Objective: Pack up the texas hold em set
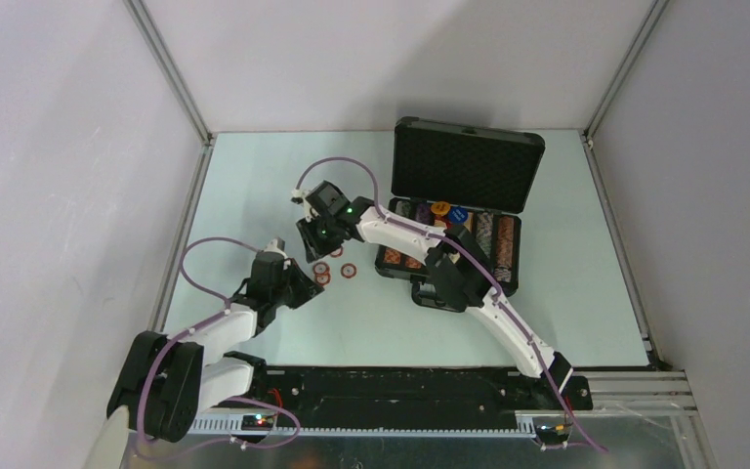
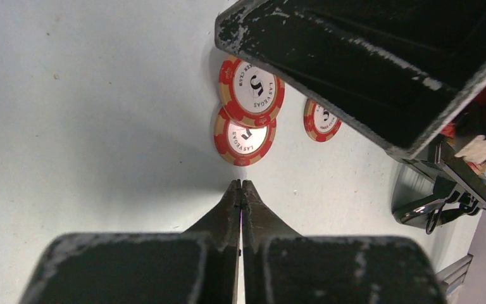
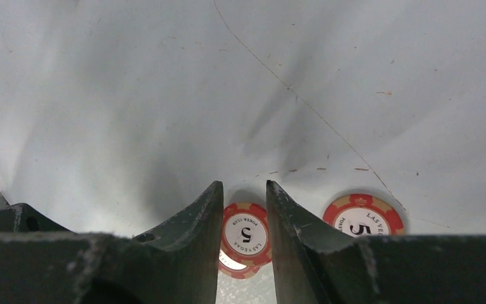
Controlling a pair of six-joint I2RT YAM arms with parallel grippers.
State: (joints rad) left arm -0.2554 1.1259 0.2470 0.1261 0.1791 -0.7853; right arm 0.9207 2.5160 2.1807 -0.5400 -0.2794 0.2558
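My right end effector (image 3: 243,187) is narrow and empty, straddling two overlapped red-white chips (image 3: 245,233). A third chip (image 3: 362,215) lies at their 3 o'clock. My left end effector (image 2: 241,185) is closed tight near the chips. The open case (image 1: 464,166) sits on the desk (image 1: 254,176) at their 2 o'clock. Risk: the flat chips could slip when pinched, and the overlap may flick one away.

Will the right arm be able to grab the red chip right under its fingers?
Probably yes. The right gripper hangs open straight above the red chip, with nothing between them. That chip lies partly on a second chip, so it may slide.
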